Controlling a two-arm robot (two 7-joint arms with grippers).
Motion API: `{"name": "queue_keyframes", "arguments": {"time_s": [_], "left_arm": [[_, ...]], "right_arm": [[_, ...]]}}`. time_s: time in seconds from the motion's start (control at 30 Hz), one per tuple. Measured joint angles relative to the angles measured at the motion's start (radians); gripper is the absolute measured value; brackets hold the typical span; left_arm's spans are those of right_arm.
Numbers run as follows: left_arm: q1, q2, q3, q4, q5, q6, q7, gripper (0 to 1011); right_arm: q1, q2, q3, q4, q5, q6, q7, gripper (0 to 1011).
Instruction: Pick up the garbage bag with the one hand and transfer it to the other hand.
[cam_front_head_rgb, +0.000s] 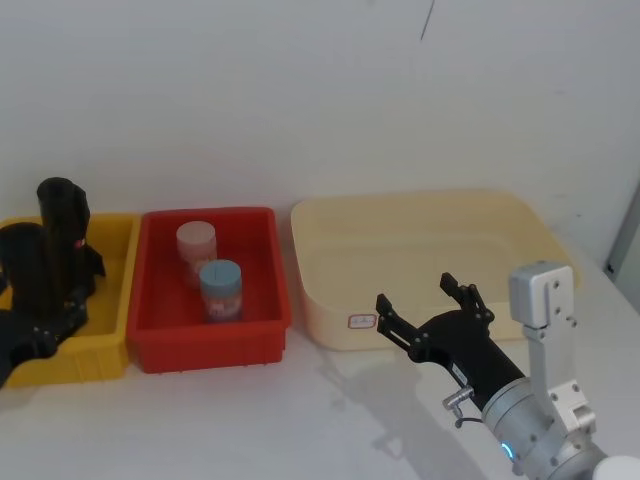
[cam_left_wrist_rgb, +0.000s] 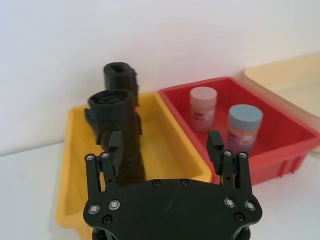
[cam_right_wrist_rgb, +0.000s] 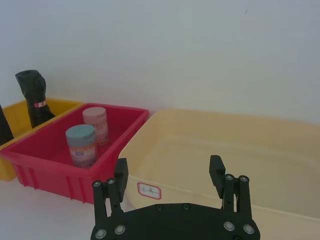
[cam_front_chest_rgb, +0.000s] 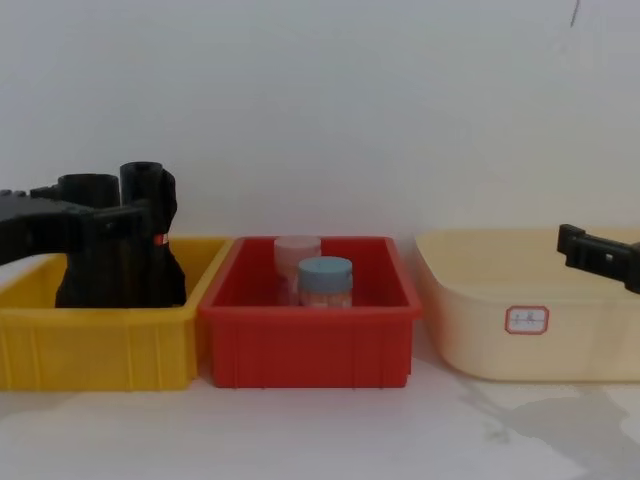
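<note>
- Garbage bag (cam_left_wrist_rgb: 112, 112), in the left wrist view, stands upright in the yellow bin (cam_left_wrist_rgb: 72, 160). The left pincer (cam_left_wrist_rgb: 165, 142) is spread wide and holds nothing, with one finger just in front of the bag's side. A taller roll (cam_left_wrist_rgb: 120, 75) stands close behind.
- Head view: the garbage bag is at 9 o'clock from the red bin (cam_front_head_rgb: 215, 345), with the left pincer low against it. The right pincer (cam_front_head_rgb: 418, 292) hovers over the table (cam_front_head_rgb: 300, 420) at 4 o'clock from the red bin, in front of the cream tub (cam_front_head_rgb: 320, 300), its fingers apart and empty.
- Right wrist view: the right pincer's fingers stand apart, facing the tub.
- Chest view: the bag sits at 9 o'clock, its top clear of the bin's wall.
- Handling, as a judgement: the roll looks light and soft, and its crinkled plastic is likely to give and slip under pressure. The best hold seems to be across the mid-body above the bin wall, clear of the taller roll. That leaves one end free for the right pincer.
</note>
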Motion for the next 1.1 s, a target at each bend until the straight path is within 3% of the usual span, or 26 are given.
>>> {"name": "queue_keyframes", "arguments": {"time_s": [0.4, 1.1], "left_arm": [[-0.079, -0.015, -0.010, 0.095, 0.001, 0.040, -0.006, 1000], [-0.220, -0.063, 0.005, 0.296, 0.031, 0.036, -0.038, 1000]], "right_arm": [[0.000, 0.000, 0.000, 0.000, 0.000, 0.000, 0.000, 1001], [0.000, 0.000, 0.000, 0.000, 0.000, 0.000, 0.000, 1001]]}}
